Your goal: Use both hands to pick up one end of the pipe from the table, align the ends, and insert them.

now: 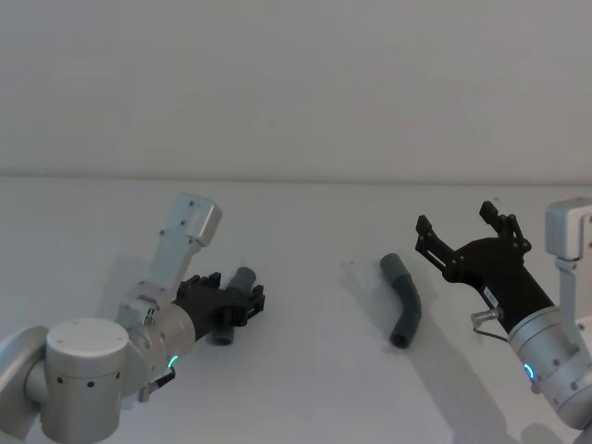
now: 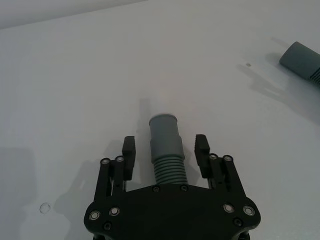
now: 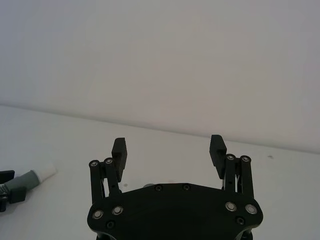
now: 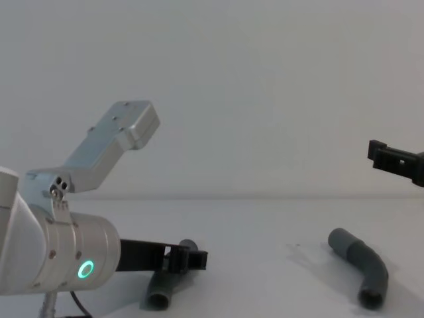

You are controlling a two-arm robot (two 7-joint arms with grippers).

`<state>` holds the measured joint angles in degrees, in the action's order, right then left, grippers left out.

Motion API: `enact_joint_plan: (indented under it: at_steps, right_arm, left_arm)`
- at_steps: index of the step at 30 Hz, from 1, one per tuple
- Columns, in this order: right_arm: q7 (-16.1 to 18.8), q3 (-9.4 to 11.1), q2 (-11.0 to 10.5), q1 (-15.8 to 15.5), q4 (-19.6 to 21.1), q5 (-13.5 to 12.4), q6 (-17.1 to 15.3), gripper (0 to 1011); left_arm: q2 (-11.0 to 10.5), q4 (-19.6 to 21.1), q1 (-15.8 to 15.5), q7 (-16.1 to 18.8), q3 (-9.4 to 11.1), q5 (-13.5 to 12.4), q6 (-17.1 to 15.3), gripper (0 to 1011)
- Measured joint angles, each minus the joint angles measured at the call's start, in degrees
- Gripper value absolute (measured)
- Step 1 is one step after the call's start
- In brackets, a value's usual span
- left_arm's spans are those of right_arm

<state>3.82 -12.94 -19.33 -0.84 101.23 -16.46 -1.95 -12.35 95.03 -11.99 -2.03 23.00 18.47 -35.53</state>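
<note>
Two dark-grey bent pipe pieces lie on the white table (image 1: pixel 305 388). My left gripper (image 1: pixel 237 305) is down at the table, open, with its fingers on either side of the left pipe piece (image 1: pixel 244 277). In the left wrist view a gap shows between each finger (image 2: pixel 129 157) and that piece's cuff (image 2: pixel 166 142). The right pipe piece (image 1: pixel 405 301) lies free at centre right. My right gripper (image 1: pixel 456 220) hangs open and empty above the table, to the right of that piece. In the right wrist view a white-tipped pipe end (image 3: pixel 44 173) shows at the edge.
The table is bare and wide around both pieces, with a plain wall behind it. In the chest view the left gripper (image 4: pixel 191 260) sits low over its piece (image 4: pixel 159 291). The right piece (image 4: pixel 361 265) lies apart, with a right finger (image 4: pixel 391 159) high above it.
</note>
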Motion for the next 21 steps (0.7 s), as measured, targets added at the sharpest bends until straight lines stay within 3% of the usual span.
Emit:
enact_joint_plan:
  at_steps: [12,21]
  right_arm:
    - [0.0,0.0,0.0,0.0,0.0,0.0,0.0,1002]
    - [0.0,0.0,0.0,0.0,0.0,0.0,0.0,1002]
  left_arm:
    - [0.1,-0.1,-0.1,0.1,0.0,-0.2,-0.2,371]
    - [0.2,-0.1,-0.2,0.2,0.0,-0.3,-0.2,346]
